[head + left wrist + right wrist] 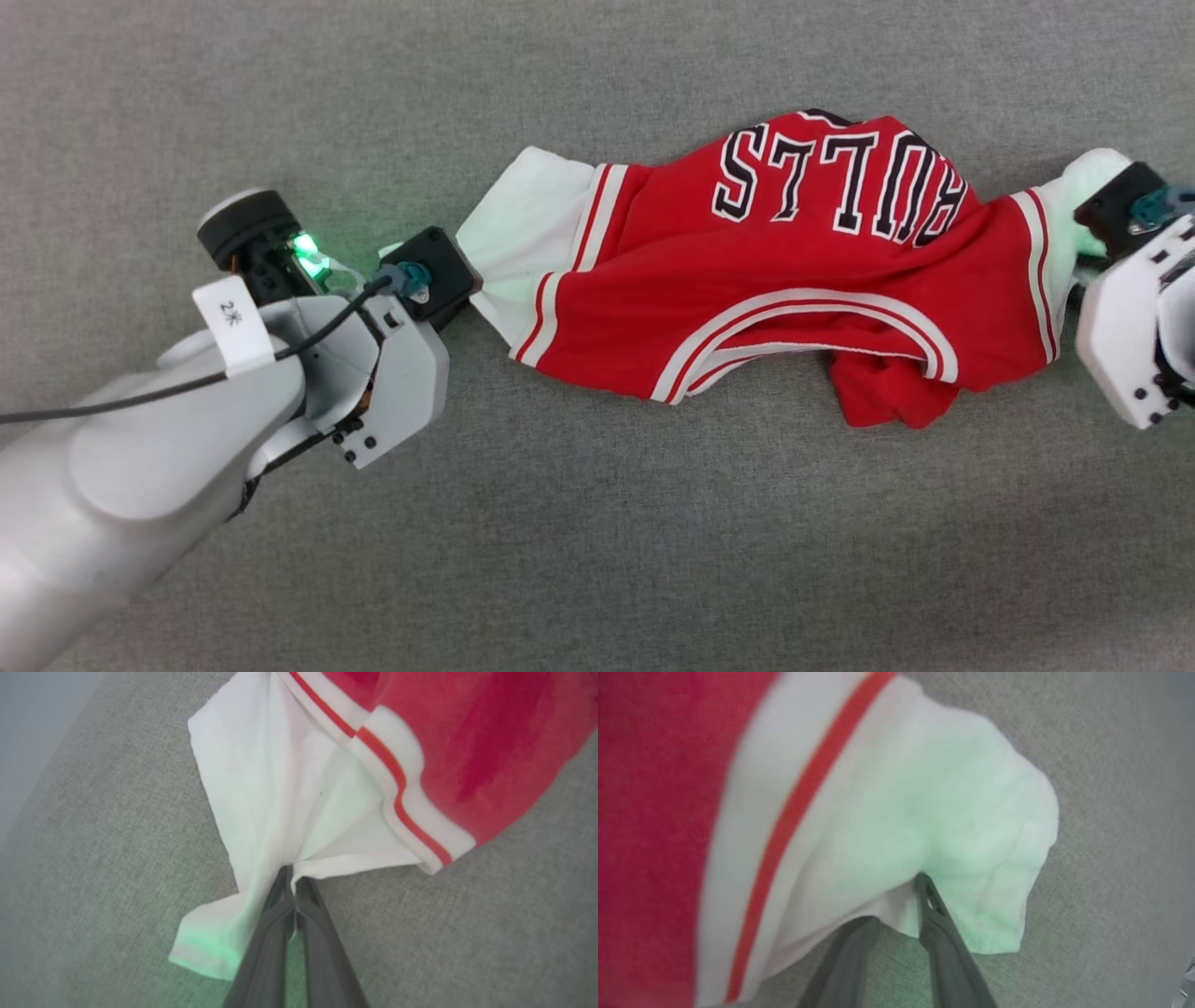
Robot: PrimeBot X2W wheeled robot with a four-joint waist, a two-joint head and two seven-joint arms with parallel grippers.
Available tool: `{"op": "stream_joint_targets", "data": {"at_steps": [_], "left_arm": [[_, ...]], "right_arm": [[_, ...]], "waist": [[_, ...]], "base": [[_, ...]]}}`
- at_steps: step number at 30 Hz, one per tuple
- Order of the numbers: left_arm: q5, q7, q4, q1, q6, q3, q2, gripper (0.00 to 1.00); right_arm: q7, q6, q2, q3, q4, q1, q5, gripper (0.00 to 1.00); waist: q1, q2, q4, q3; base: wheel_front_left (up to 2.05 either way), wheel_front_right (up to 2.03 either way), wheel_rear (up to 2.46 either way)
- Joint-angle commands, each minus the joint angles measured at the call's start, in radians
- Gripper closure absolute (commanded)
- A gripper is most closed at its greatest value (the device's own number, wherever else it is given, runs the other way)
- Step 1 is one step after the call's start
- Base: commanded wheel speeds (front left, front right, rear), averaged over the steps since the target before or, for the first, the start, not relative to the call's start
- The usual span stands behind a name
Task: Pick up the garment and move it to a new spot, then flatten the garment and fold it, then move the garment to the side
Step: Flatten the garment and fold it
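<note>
The garment (794, 289) lies crumpled on the grey cloth surface (597, 560), drawn sideways between the two arms, its block lettering upside down in the head view and red cloth bunched below the striped trim. The left gripper (293, 884) is closed tight on the white sleeve at the garment's left end, with cloth pinched between its tips. The right gripper (896, 903) straddles the other white sleeve, one finger under the cloth and one over it, set narrow; whether it truly grips I cannot tell.
</note>
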Motion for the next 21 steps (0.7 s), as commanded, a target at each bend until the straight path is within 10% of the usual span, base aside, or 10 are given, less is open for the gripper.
{"op": "stream_joint_targets", "data": {"at_steps": [1,21], "left_arm": [[-0.002,-0.001,0.011,0.006,0.003,-0.009,-0.005,1.00],[-0.194,-0.214,0.085,0.066,0.014,0.086,-0.063,1.00]], "right_arm": [[-0.002,-0.004,0.023,0.036,0.037,0.017,0.008,1.00],[-0.221,-0.003,-0.002,-0.084,0.045,-0.064,0.161,1.00]], "waist": [[-0.0001,0.0000,-0.002,-0.004],[-0.0001,0.0000,0.002,-0.201]], "base": [[0.00,0.00,0.00],[0.00,0.00,0.00]]}}
